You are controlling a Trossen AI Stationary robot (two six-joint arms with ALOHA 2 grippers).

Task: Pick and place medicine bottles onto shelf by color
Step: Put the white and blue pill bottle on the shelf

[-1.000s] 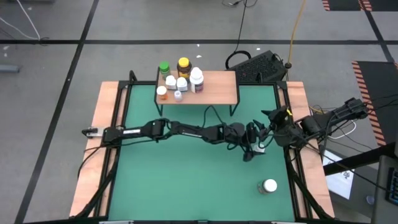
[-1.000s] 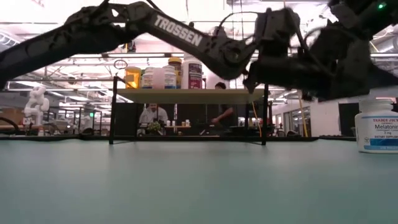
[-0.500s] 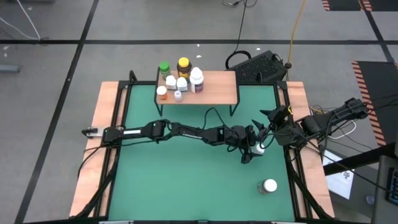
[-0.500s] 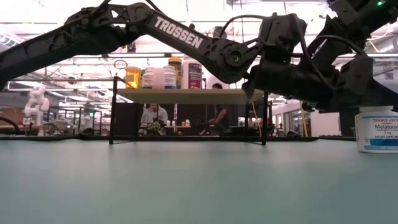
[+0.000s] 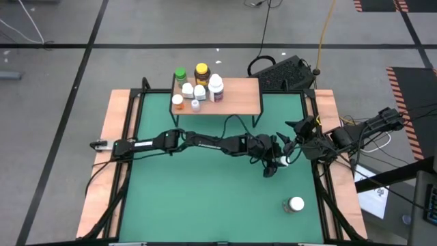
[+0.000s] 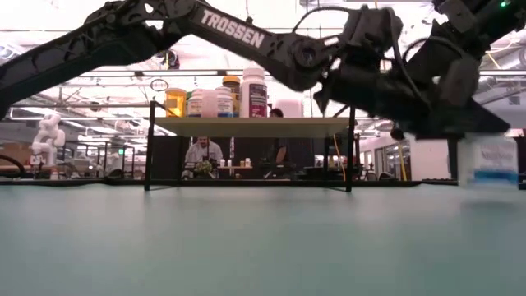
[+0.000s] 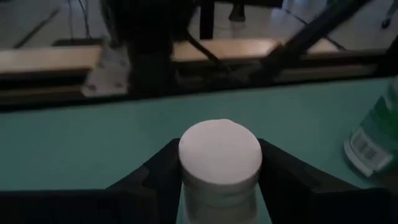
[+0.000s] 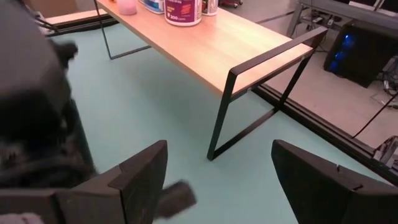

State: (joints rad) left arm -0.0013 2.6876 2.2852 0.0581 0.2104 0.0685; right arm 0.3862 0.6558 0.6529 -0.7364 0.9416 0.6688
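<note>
My left gripper (image 5: 278,162) reaches across the green mat to its right side and is shut on a white-capped medicine bottle (image 7: 219,158). In the low view this bottle (image 6: 489,160) shows blurred at the right. My right gripper (image 8: 217,171) hovers open just right of it, near the mat's right edge (image 5: 300,139), with nothing between its fingers. The shelf (image 5: 239,96), a light-wood board on black legs, stands at the mat's far side. Several bottles (image 5: 198,87) stand on its left half, among them a green-capped and a yellow-capped one. My left gripper pinches the white bottle between its two fingers, on the bottle's sides just below the cap (image 7: 186,186). The fingers (image 7: 155,177) come from the table's left, slanting slightly down. The bottle stands upright in the hold, its base just above the mat.
Another bottle with a white lid (image 5: 295,203) stands on the mat near the right front corner and shows greenish in the left wrist view (image 7: 373,140). A wooden frame (image 5: 119,137) borders the mat. People (image 6: 201,152) sit in the room beyond the shelf.
My left gripper's fingers have shut on the white bottle, and the gripper has tipped down a little. In the low view the bottle stood on the mat before and now hangs slightly higher and blurred. My right gripper has kept still.
</note>
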